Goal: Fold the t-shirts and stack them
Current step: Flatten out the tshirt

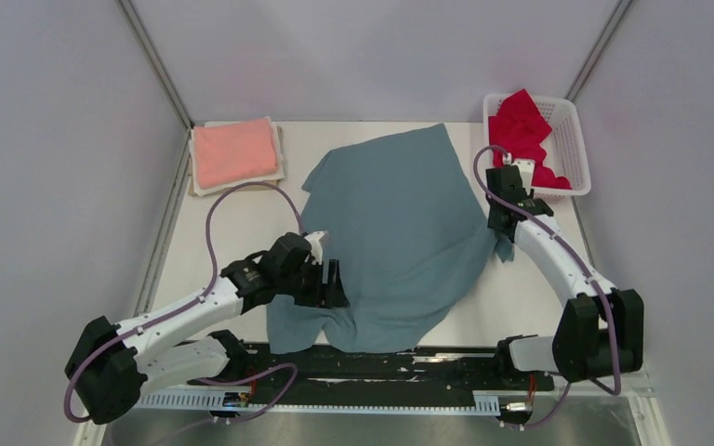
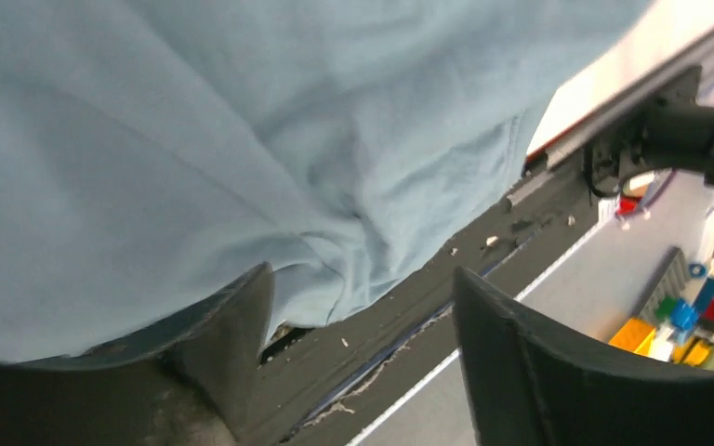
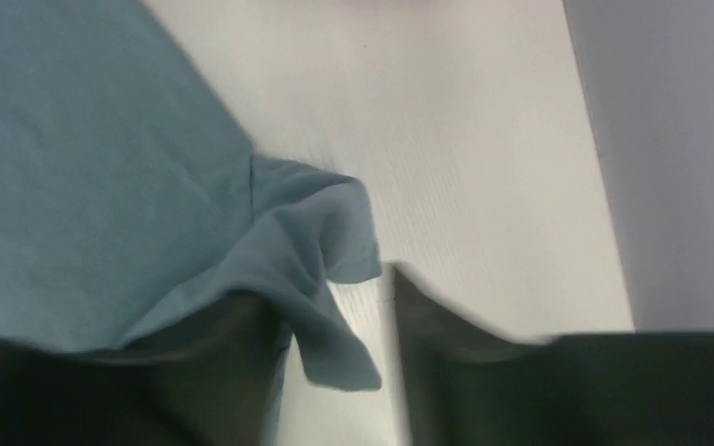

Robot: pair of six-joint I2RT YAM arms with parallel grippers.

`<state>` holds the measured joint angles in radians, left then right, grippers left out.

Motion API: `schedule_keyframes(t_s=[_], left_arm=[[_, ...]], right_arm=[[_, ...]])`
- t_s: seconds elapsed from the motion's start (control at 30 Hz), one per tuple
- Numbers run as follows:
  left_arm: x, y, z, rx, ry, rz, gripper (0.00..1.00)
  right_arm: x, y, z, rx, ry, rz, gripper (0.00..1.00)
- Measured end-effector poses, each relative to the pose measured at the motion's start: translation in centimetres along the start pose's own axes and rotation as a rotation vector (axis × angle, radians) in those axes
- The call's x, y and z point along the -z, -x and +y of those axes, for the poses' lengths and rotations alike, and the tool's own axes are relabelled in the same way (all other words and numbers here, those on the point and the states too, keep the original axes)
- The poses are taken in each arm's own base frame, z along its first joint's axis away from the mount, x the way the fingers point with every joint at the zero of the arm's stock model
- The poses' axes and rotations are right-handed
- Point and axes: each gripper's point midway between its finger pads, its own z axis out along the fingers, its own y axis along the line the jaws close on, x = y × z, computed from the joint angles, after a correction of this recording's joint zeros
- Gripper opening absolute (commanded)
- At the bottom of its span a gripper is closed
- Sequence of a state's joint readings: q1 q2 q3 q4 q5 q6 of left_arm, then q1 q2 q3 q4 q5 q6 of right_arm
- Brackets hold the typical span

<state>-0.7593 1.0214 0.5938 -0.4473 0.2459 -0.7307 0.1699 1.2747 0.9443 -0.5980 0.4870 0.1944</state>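
The grey-blue shirt (image 1: 400, 232) lies spread across the middle of the bench (image 1: 242, 218), probably for folding. The left hand (image 1: 333, 279) at its near hem and the right hand (image 1: 501, 232) at its sleeve both gape open, gripping nothing, having just let go of the cloth.

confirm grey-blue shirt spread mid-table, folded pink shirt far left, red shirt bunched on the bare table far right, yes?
No: the red shirt is bunched inside the white basket far right, as the top view shows. The rest is right.

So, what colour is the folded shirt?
The folded shirt is salmon pink; top external view.
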Motion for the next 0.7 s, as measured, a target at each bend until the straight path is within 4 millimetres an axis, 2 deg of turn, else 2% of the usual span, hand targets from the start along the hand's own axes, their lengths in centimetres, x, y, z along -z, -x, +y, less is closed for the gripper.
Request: schedule_keyframes(t_s=[0.03, 0.07, 0.13, 0.2, 0.27, 0.33, 0.43, 0.5, 0.57, 0.6, 0.7], left_arm=[[0.1, -0.3, -0.7, -0.009, -0.028, 0.01, 0.97], [0.2, -0.3, -1.4, -0.022, -0.05, 0.01, 0.99], [0.8, 0.1, -2.1, -0.035, -0.07, -0.003, 1.0], [1.9, 1.9, -3.1, -0.054, -0.072, -0.068, 1.0], [3.3, 4.4, -4.0, -0.073, -0.057, -0.165, 1.0], [4.9, 7.8, -4.8, -0.098, -0.028, -0.298, 1.0], [5.6, 11.7, -4.7, -0.104, 0.029, -0.415, 1.0], [4.9, 14.9, -3.8, -0.085, 0.084, -0.455, 1.0], [3.5, 18.4, -2.2, -0.058, 0.145, -0.472, 1.0], [2.2, 20.1, -0.9, -0.044, 0.187, -0.467, 1.0], [-2.0, 22.7, 2.7, -0.009, 0.265, -0.404, 1.0]], right_arm=[[-0.5, -0.1, -0.3, 0.001, -0.035, 0.02, 0.86], [-1.1, -0.1, -0.5, 0.0, -0.074, 0.044, 0.98], [-1.5, 0.1, -0.9, -0.018, -0.134, 0.07, 1.0], [-1.2, 0.1, -1.5, -0.048, -0.176, 0.087, 1.0], [-0.3, 0.0, -1.8, -0.094, -0.181, 0.09, 1.0], [0.9, -0.2, -1.4, -0.145, -0.134, 0.079, 1.0], [3.3, -0.9, -0.3, -0.227, -0.005, 0.035, 1.0], [5.3, -2.0, 0.7, -0.279, 0.113, 0.004, 1.0], [6.8, -3.2, 1.5, -0.325, 0.217, -0.024, 1.0], [7.3, -4.0, 1.9, -0.338, 0.267, -0.028, 1.0], [8.2, -6.9, 4.2, -0.343, 0.434, 0.002, 1.0]])
